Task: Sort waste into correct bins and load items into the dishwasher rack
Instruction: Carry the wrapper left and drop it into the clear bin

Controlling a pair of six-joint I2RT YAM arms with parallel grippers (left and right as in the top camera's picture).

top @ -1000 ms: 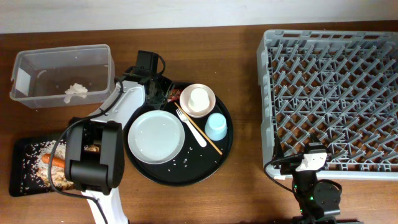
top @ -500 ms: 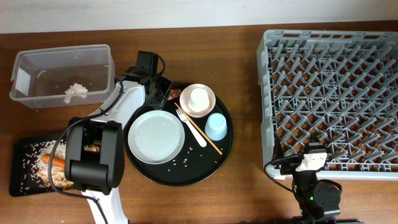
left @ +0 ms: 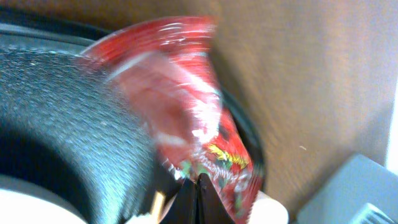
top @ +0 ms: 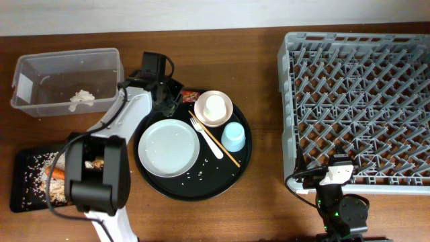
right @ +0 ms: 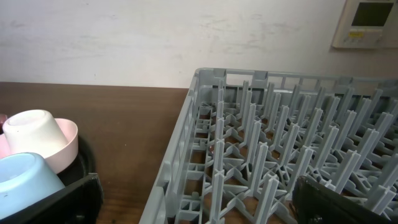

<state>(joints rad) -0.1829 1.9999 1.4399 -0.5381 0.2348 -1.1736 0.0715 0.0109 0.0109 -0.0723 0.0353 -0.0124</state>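
Note:
My left gripper (top: 166, 94) is shut on the red shiny snack wrapper (left: 186, 106) at the back left rim of the round black tray (top: 195, 191); a red bit of the wrapper shows overhead (top: 189, 96). The clear tub (top: 40, 67) holds a crumpled white tissue (top: 82, 97). The shallow black tray (top: 23, 165) holds rice scraps and a carrot (top: 57, 173), partly hidden by my left arm. My right gripper (top: 334, 176) is open and empty at the front edge of the grey rack (top: 356, 101).
On the round tray are the grey plate (top: 168, 148), a pinkish bowl (top: 225, 114) with a white cup (top: 215, 105) in it, a light blue cup (top: 233, 136), a white fork (top: 205, 134) and chopsticks (top: 225, 153). Rice grains lie at its front.
My left gripper has moved slightly back and left with the wrapper. The right arm has not moved.

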